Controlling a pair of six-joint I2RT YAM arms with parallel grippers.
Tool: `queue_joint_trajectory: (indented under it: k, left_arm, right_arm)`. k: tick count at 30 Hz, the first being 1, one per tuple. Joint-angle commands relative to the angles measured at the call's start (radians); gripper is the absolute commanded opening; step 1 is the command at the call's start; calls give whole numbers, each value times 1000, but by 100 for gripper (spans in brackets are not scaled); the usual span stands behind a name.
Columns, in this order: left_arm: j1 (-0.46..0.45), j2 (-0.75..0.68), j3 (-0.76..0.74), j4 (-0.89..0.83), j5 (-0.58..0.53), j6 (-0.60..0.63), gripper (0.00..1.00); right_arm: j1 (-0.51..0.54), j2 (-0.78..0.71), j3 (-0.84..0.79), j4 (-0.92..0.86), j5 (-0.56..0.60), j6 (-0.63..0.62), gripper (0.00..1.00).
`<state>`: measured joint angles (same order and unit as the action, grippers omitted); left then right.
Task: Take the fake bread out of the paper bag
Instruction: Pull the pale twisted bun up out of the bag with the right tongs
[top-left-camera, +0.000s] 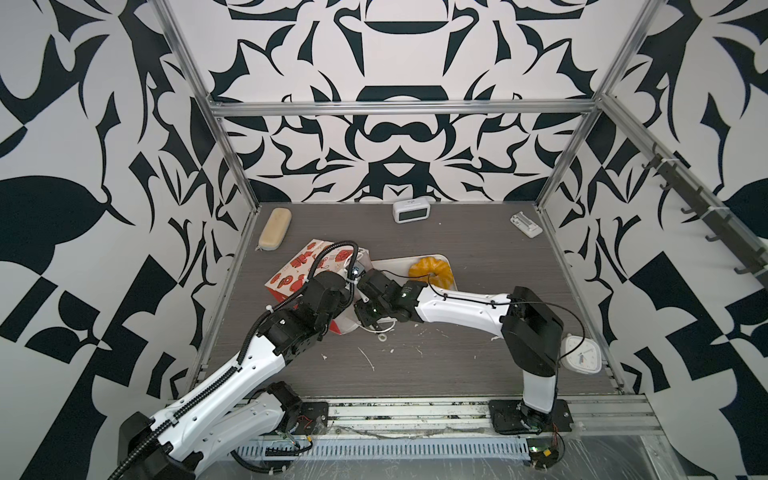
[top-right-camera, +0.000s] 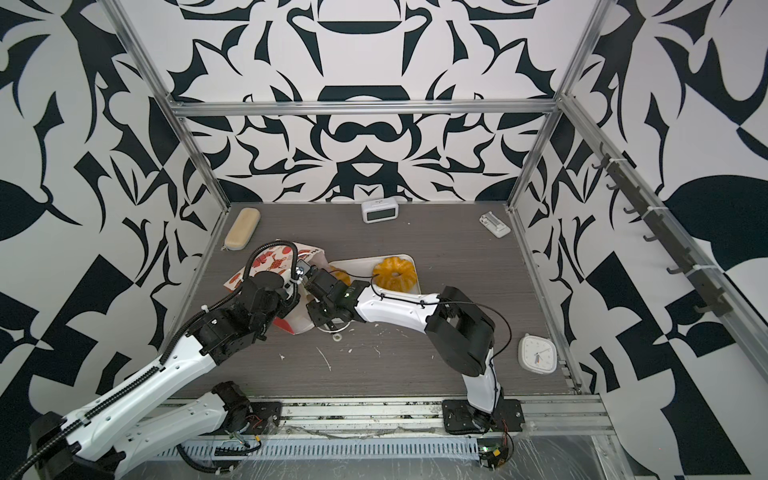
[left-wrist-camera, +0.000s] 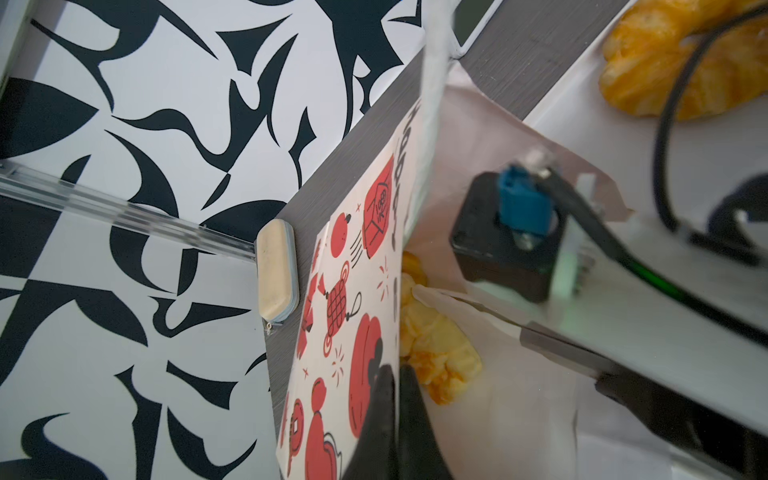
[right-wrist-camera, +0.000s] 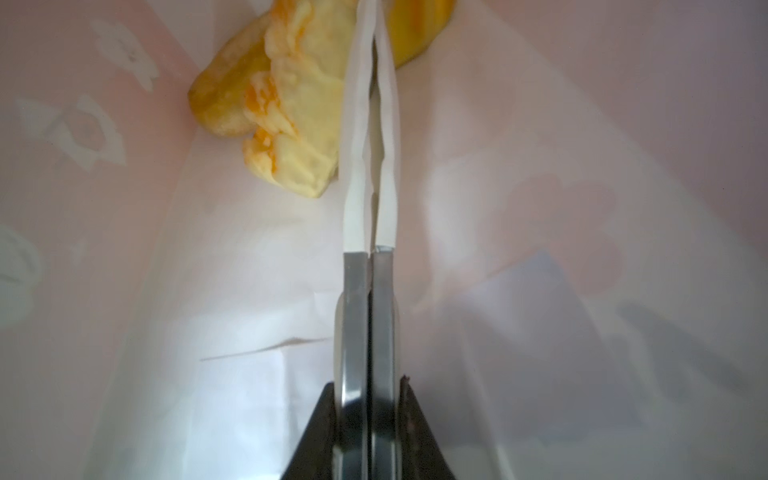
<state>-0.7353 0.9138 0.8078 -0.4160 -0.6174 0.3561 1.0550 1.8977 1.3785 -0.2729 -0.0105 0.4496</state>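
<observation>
The red-and-white paper bag lies tipped over at the left of the table. My left gripper is shut on the edge of its printed wall. My right gripper reaches deep into the bag's white inside. It holds long white-tipped tongs shut with nothing between their tips. A pale braided roll lies right beside them, and a yellower piece behind. The large ring of fake bread rests on the white tray. Another golden piece shows by the right wrist.
A tan zippered case lies at the back left. A digital clock and a white gadget stand along the back. An analog clock sits at the front right. White scraps dot the table's front.
</observation>
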Motion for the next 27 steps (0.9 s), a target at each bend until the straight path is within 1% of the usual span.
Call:
queue_joint_trajectory:
  k: [1,4,7,11,17,23,27]
  left_arm:
    - [-1,13,87,-59,-31,-79,0]
    - [0,17,117,-74,-31,-104,0]
    - [-1,28,157,-114,-12,-128,0]
    - [-1,41,180,-151,-4,-150,0]
    - [-1,33,196,-186,22,-192,0]
    - [-1,38,220,-211,23,-228,0]
    - [-1,54,241,-231,25,-254,0]
  right_arm:
    - [22,-85,-29,14,28,2,0]
    - [51,-140,-73,4,70,-2,0]
    - [77,-211,-127,4,152,2,0]
    - [93,-317,-221,53,248,8,0]
    - [113,-438,-328,132,313,-10,0]
    - [145,-503,-377,169,362,-45,0]
    - [168,-553,-428,217,426,-50,0]
